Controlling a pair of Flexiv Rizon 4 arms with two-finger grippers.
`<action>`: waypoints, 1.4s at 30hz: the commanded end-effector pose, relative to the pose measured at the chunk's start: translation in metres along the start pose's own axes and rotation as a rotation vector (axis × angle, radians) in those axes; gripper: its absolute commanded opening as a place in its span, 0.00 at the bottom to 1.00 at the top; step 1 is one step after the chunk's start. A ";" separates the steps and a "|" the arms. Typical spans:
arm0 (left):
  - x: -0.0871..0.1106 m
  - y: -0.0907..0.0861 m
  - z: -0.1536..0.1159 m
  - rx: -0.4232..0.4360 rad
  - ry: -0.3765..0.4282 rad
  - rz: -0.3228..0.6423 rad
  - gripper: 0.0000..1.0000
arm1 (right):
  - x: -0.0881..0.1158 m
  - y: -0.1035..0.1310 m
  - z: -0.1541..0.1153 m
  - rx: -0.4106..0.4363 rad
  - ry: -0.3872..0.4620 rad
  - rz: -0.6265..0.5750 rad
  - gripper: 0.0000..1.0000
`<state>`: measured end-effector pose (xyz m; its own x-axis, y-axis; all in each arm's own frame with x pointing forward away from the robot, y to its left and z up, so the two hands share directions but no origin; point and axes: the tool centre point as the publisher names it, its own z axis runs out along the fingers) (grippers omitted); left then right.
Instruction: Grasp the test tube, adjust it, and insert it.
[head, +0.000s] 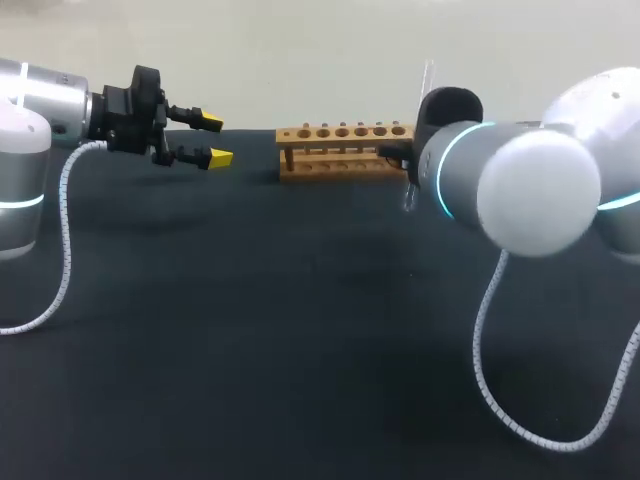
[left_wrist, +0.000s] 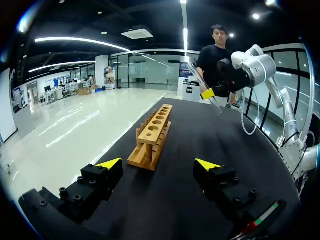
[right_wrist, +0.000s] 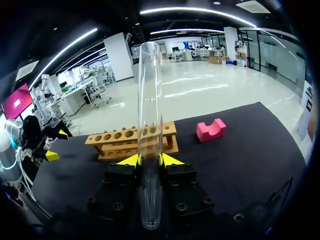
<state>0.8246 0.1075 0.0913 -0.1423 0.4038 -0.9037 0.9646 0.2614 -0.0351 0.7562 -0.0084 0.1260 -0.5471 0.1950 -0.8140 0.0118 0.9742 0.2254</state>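
A: Here, where is the test tube (right_wrist: 150, 100) held?
B: It is clamped nearly upright between the yellow tips of the right gripper (right_wrist: 150, 160), near the right end of the wooden rack (head: 345, 150); no hole is entered.
A: And how is the left gripper (head: 212, 140) shown?
B: It is held open above the table (head: 300, 350), well apart from the rack, with nothing gripped. A pink block (right_wrist: 211, 130) is seen beside the rack.
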 end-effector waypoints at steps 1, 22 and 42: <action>0.001 -0.001 0.000 -0.003 -0.004 0.003 1.00 | 0.002 -0.004 -0.006 0.003 -0.086 0.008 0.00; 0.001 -0.001 0.000 -0.003 -0.004 0.003 1.00 | -0.001 -0.005 -0.007 0.008 -0.097 0.023 0.00; 0.001 -0.001 0.000 -0.003 -0.004 0.003 1.00 | -0.001 -0.005 -0.007 0.008 -0.097 0.023 0.00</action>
<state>0.8246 0.1075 0.0913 -0.1423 0.4038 -0.9037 0.9646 0.2614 -0.0351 0.7519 -0.0139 0.1290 -0.4642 0.2268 -0.8562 0.0322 0.9703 0.2396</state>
